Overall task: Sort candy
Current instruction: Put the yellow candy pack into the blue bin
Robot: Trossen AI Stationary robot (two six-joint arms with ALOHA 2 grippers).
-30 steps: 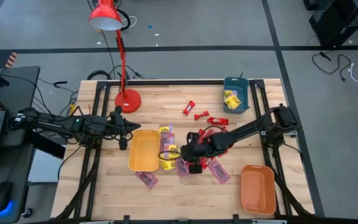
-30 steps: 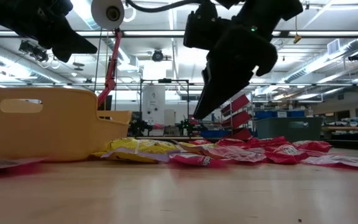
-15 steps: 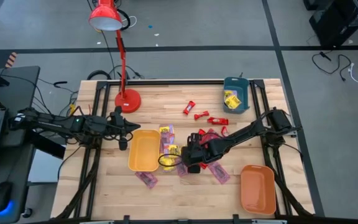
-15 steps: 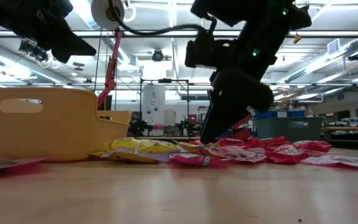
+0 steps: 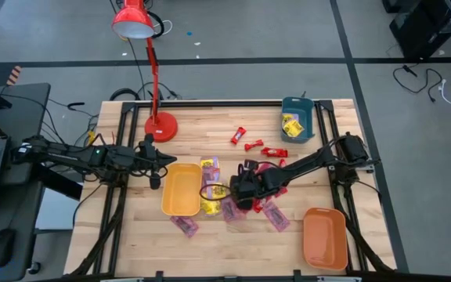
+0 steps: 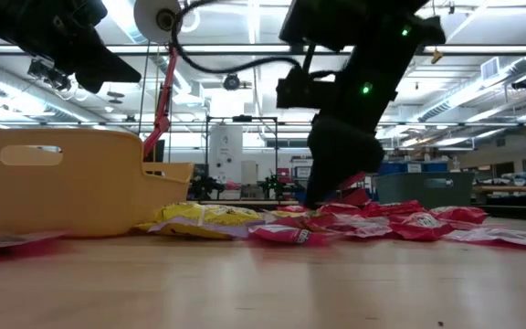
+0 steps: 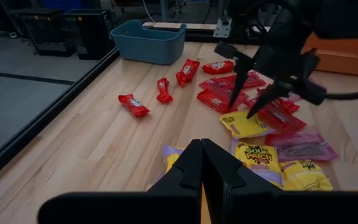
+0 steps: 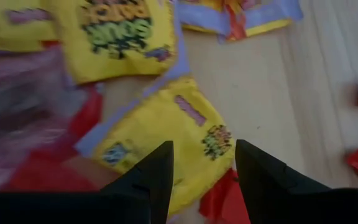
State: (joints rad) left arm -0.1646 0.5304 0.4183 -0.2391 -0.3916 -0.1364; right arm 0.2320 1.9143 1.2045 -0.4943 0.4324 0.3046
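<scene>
Candy lies in a loose pile (image 5: 233,196) at the table's middle: yellow packets, red wrappers, pinkish-purple packets. My right gripper (image 5: 239,190) hangs open over the pile, pointing steeply down. Its two fingertips (image 7: 241,111) stand at a yellow packet (image 8: 166,140), which lies flat on the wood among red wrappers. My left gripper (image 5: 156,166) waits shut, raised above the table's left side, by the yellow-orange tray (image 5: 180,189). My right gripper comes at the yellow packet (image 7: 244,124) from above, slanting, with its open fingertips right at the packet's far edge. I cannot tell whether they touch it.
A teal tray (image 5: 297,110) at the far right holds yellow packets. An orange tray (image 5: 324,239) stands at the near right. Loose red sweets (image 5: 253,145) lie toward the far edge. A red desk lamp (image 5: 160,125) stands at the far left.
My right gripper has sunk toward the candy pile and tipped to point more steeply down, shifting slightly toward the table's far edge. The candy has stayed where it was.
</scene>
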